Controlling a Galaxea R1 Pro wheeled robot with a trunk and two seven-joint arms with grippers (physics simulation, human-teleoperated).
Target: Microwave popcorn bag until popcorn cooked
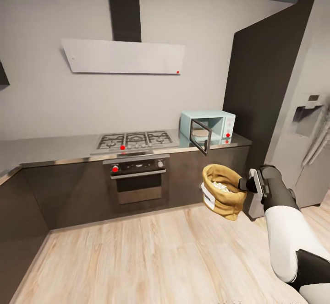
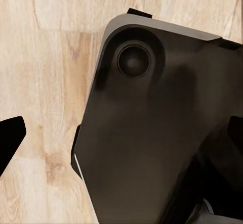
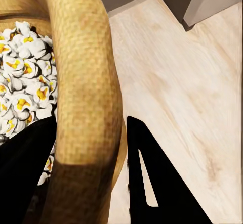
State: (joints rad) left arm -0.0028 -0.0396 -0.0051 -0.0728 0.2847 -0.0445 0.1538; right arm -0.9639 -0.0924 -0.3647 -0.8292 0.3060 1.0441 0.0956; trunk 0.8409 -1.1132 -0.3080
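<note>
Woven tan popcorn bag (image 1: 223,197), thick rolled rim pinched in the right claw (image 1: 244,185), holds puffy popcorn (image 3: 23,95).

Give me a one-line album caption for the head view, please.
Right gripper holds the popcorn bag by its rim above the wooden floor, the open-doored microwave waiting on the countertop.

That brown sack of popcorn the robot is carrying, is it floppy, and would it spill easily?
The popcorn bag probably flexes: its sides look wrinkled, though the thick rolled rim pinched by the right end effector seems to keep its shape. It is likely light, being filled with puffed popcorn. Its mouth is open, so tilting may spill pieces.
</note>
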